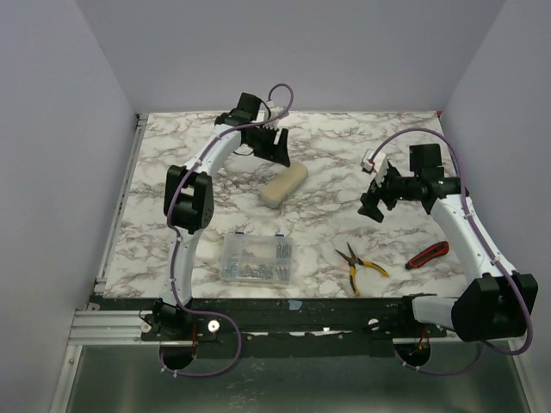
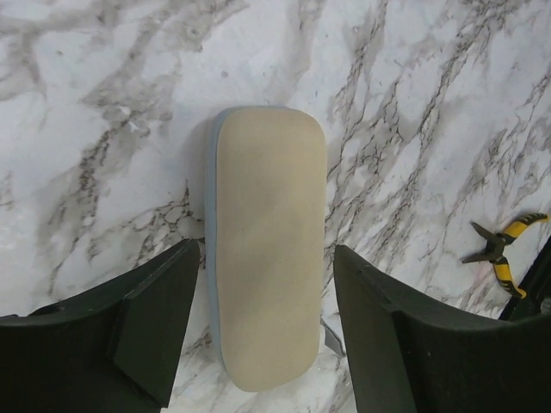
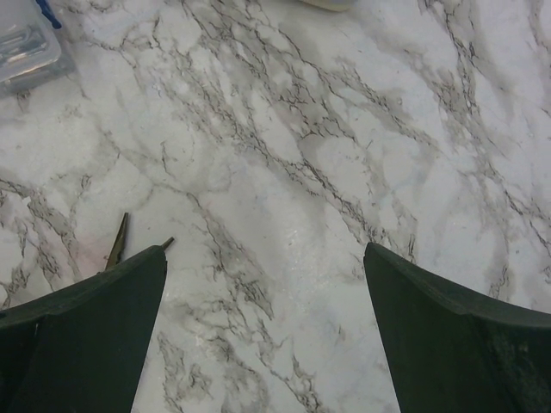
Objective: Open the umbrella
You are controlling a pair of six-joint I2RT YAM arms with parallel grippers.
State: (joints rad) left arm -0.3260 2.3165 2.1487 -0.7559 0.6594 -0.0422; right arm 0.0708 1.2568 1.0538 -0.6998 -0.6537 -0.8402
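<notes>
The umbrella (image 1: 285, 185) is bundled in its cream sleeve and lies flat on the marble table (image 1: 344, 155), mid-table towards the back. My left gripper (image 1: 277, 146) is open just behind it. In the left wrist view the umbrella (image 2: 267, 241) lies lengthwise between the two open fingers (image 2: 164, 318), apart from both. My right gripper (image 1: 377, 200) is open and empty over bare marble to the right. In the right wrist view only marble lies between its fingers (image 3: 430, 318).
A clear plastic box of screws (image 1: 256, 257) sits at the front centre. Yellow-handled pliers (image 1: 357, 263) lie to its right, also seen in the left wrist view (image 2: 504, 249). A red-and-black tool (image 1: 427, 255) lies near the right arm. Walls enclose the table.
</notes>
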